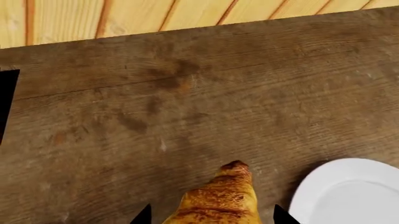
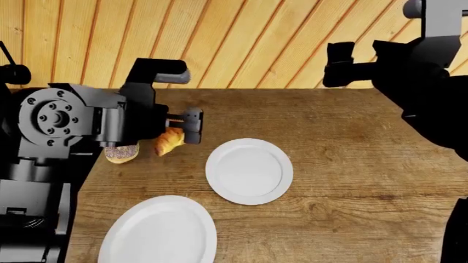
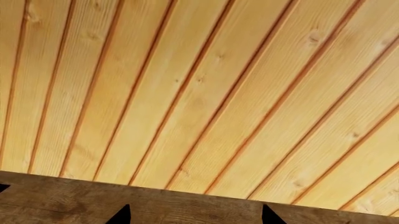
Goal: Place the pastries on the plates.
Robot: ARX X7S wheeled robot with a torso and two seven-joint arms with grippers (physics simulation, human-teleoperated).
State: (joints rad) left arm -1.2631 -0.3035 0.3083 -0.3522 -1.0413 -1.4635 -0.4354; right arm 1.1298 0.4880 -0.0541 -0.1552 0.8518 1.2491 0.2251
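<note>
The golden-brown croissant (image 1: pixel 215 200) lies on the wooden table (image 1: pixel 187 107), between the two fingertips of my left gripper (image 1: pixel 213 217), which is open with a gap on each side of the pastry. In the head view the croissant (image 2: pixel 169 141) sits just under the left gripper (image 2: pixel 181 133). The donut (image 2: pixel 121 154) is beside it, partly hidden under the left arm. The smaller white plate (image 2: pixel 249 171) lies right of the croissant, and its rim shows in the left wrist view (image 1: pixel 349 191). The larger plate (image 2: pixel 159 230) is near the front edge. My right gripper (image 2: pixel 358 60) is raised, open and empty (image 3: pixel 193 217).
A wood-panelled wall (image 2: pixel 256 38) runs behind the table's far edge. The table's left edge (image 2: pixel 87 181) runs close to the donut and the larger plate. My right arm (image 2: pixel 431 98) hangs over the table's right side.
</note>
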